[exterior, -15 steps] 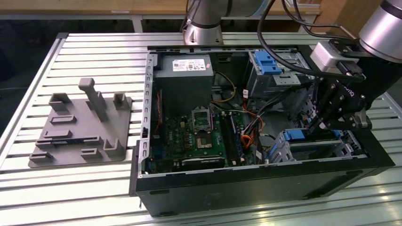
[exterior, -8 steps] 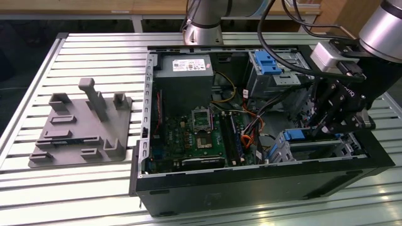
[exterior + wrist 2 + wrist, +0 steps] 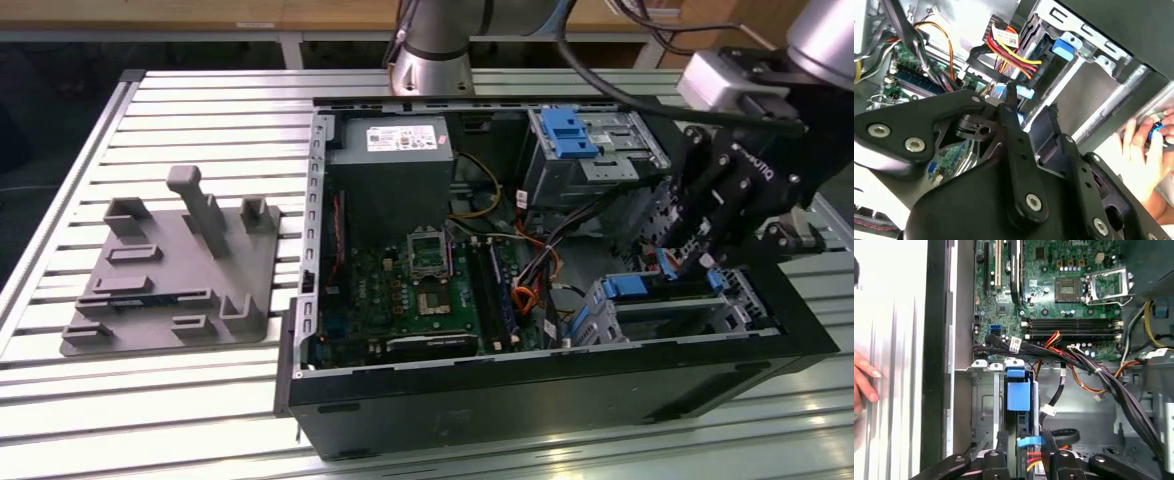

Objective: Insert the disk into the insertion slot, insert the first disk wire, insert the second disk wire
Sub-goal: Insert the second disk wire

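The disk [image 3: 663,291], in its blue carrier, sits inside the insertion slot [image 3: 599,318], a silver cage at the case's corner toward the exterior view's right. In the first wrist view the disk's blue carrier tab [image 3: 1018,395] stands in the cage [image 3: 983,407]. My gripper [image 3: 689,264] hangs just above that cage. Its fingers [image 3: 1000,456] stand part open around the blue connector [image 3: 1029,441] of a disk wire with red and yellow leads, right at the disk's end. In the second wrist view the same connector [image 3: 1023,92] sits at my gripper [image 3: 1031,107], with the wire bundle [image 3: 1006,55] trailing off.
The open computer case [image 3: 534,385] lies on a slatted metal table [image 3: 160,400]. A taller cage with a blue latch [image 3: 571,133], the power supply [image 3: 394,140] and motherboard [image 3: 414,290] fill the case. Loose cables [image 3: 1094,370] cross beside the slot. A grey fixture [image 3: 174,270] stands at the exterior view's left. A person's hand [image 3: 864,382] rests outside the case.
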Robot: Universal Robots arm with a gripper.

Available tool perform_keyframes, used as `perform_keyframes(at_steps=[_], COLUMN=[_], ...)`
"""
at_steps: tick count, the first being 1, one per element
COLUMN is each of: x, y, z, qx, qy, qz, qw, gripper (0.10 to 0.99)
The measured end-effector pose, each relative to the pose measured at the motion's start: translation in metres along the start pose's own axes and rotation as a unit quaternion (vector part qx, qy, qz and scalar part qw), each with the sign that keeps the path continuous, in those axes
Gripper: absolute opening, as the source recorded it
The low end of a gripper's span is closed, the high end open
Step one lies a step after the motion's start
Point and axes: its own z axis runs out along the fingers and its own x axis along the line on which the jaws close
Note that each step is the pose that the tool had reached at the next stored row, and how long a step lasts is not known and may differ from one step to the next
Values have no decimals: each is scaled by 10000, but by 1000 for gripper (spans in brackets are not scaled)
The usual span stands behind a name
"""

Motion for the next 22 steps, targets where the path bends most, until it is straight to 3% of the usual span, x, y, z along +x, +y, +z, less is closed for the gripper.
perform_keyframes(at_steps=[6, 10, 13, 16, 22], x=[5, 10, 11, 11, 11], y=[21, 30, 31, 32, 32], z=[-269, -372, -387, -388, -388], qx=[4, 21, 34, 35, 35], qy=[1, -17, -37, -37, -37], qz=[0, 0, -3, -3, -3], qw=[10000, 10000, 10000, 10000, 10000], gripper=[396, 384, 318, 137, 106])
